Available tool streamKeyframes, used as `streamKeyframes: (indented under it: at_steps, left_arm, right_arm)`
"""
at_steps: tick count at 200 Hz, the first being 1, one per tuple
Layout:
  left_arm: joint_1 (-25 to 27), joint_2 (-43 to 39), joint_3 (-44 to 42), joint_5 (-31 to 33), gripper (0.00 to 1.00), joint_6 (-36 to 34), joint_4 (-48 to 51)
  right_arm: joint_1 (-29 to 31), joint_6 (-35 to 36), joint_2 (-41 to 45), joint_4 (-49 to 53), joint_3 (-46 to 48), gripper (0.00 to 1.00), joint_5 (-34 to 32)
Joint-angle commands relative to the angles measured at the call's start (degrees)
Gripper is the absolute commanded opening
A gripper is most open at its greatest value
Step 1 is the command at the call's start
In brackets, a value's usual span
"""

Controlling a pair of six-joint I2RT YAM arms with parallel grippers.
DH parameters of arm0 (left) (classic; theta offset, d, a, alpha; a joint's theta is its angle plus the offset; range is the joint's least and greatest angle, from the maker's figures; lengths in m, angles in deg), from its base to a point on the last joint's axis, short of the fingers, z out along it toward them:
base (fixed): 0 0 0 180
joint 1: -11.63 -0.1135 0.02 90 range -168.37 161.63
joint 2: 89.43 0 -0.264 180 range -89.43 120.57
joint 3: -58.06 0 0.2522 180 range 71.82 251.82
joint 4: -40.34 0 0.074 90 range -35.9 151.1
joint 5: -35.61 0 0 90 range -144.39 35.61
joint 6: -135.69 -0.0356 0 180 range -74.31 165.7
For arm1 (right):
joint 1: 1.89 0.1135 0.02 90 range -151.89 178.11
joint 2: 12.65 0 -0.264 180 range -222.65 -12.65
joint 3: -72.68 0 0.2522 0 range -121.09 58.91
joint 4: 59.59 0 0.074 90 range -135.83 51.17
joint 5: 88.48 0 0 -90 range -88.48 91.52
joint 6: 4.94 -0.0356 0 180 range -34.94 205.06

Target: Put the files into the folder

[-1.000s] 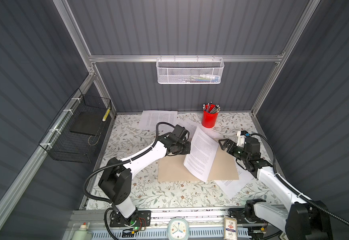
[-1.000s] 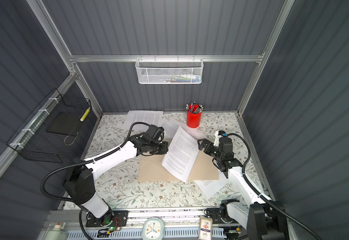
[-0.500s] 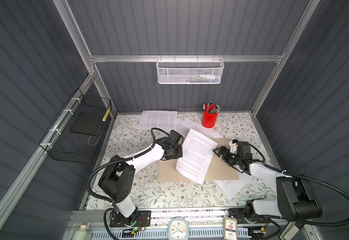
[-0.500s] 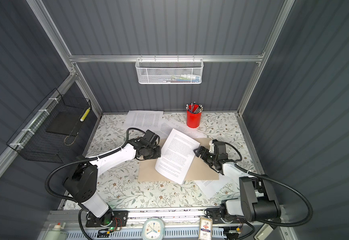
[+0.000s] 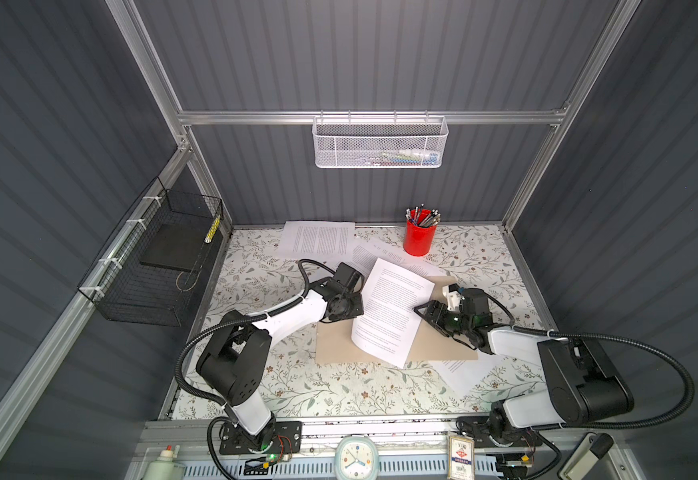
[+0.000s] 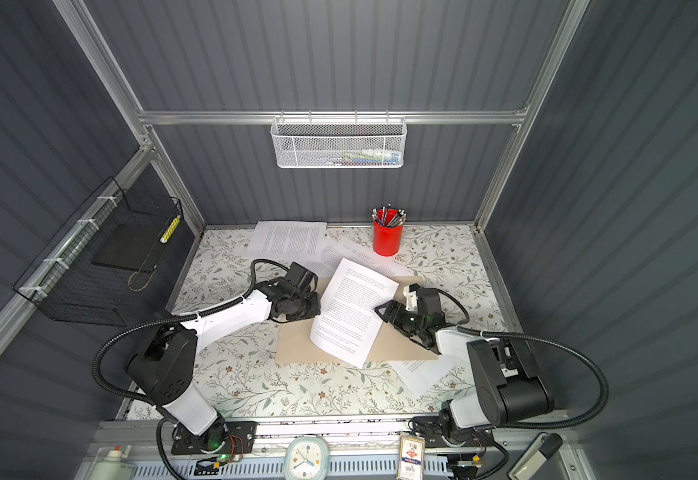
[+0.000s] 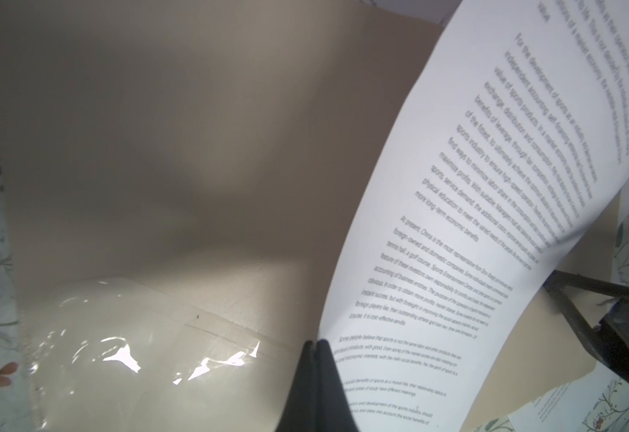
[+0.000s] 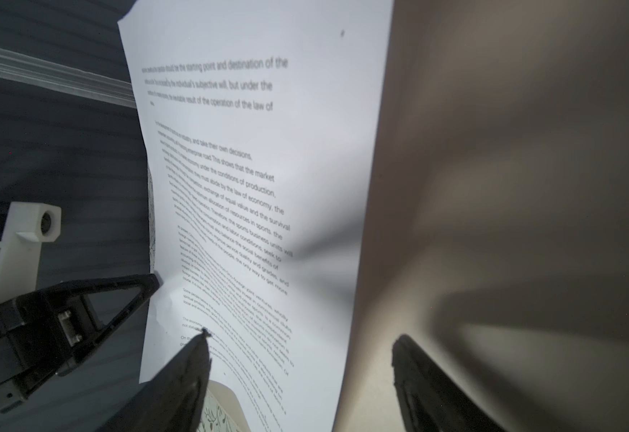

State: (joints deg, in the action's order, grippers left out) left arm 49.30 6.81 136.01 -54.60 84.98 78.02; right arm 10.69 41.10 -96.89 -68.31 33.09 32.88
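Note:
The tan folder (image 5: 339, 351) (image 6: 297, 349) lies open and flat mid-table. Over it slants one of the files, a printed white sheet (image 5: 389, 311) (image 6: 349, 309) (image 7: 474, 187) (image 8: 260, 168). My left gripper (image 5: 357, 306) (image 6: 317, 309) (image 7: 316, 342) is shut on the sheet's left edge. My right gripper (image 5: 418, 309) (image 6: 379, 309) (image 8: 301, 336) is open at the sheet's right edge, which runs between its jaws. Other files lie flat: one at the back (image 5: 318, 243), one beside the cup (image 5: 366, 255), one at the front right (image 5: 463, 374) partly under the folder.
A red pen cup (image 5: 420, 241) stands at the back. A black wire basket (image 5: 160, 266) holding a black slab hangs on the left wall. A white mesh basket (image 5: 380, 143) hangs on the back rail. A clock (image 5: 353, 457) sits on the front ledge.
The sheet has tipped lower over the folder as my left gripper drew back to the left. My right gripper dropped and came in to the sheet's right edge, its jaws narrowing.

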Motion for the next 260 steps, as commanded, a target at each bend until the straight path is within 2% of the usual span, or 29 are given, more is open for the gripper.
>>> streamKeyframes:
  at_steps: [1,68,109,139,173,185,207,220,234,246,260]
  left_arm:
    - [-0.67,-0.33,-0.89,-1.07,0.00,0.99,-0.29]
    - [-1.72,0.77,-2.31,-2.06,0.00,1.94,-1.50]
    - [-2.17,1.72,-2.66,-2.65,0.00,2.61,-2.48]
    - [-2.43,1.78,-3.27,-2.92,0.00,3.20,-3.36]
    - [-2.69,1.86,-3.71,-4.16,0.00,3.78,-4.52]
    - [-2.78,1.75,-3.69,-4.86,0.00,3.78,-4.97]
    - [-3.04,0.86,-3.62,-5.73,0.00,3.35,-5.48]
    - [-3.35,-0.34,-3.67,-5.71,0.21,2.62,-5.61]
    - [-3.73,-1.93,-3.83,-5.62,0.40,0.99,-5.97]
    - [-4.20,-3.22,-3.74,-4.86,0.68,-0.35,-5.26]
    - [-4.98,-4.51,-3.70,-4.10,0.94,-1.62,-3.87]
  right_arm:
    - [0.69,-0.70,-2.66,-4.86,0.70,0.72,1.03]
    - [2.80,-5.40,-7.83,-20.34,4.19,0.49,6.32]
    - [2.98,-5.94,-6.55,-21.80,5.11,0.33,7.08]
    - [2.96,-7.17,-5.75,-23.31,6.35,0.25,7.00]
    - [2.91,-6.47,-3.32,-20.16,5.94,0.07,6.49]
    - [2.89,-5.28,-1.74,-16.25,4.74,0.00,5.81]
    - [2.31,-1.17,1.51,-3.75,0.31,0.00,4.66]
    - [0.82,1.98,3.49,4.06,-2.89,0.00,5.94]
    - [-1.45,5.62,5.56,13.56,-6.86,0.00,6.56]
    - [-2.59,10.35,6.04,23.15,-12.06,0.00,5.99]
    - [-2.97,17.33,4.26,35.51,-19.73,0.00,3.53]
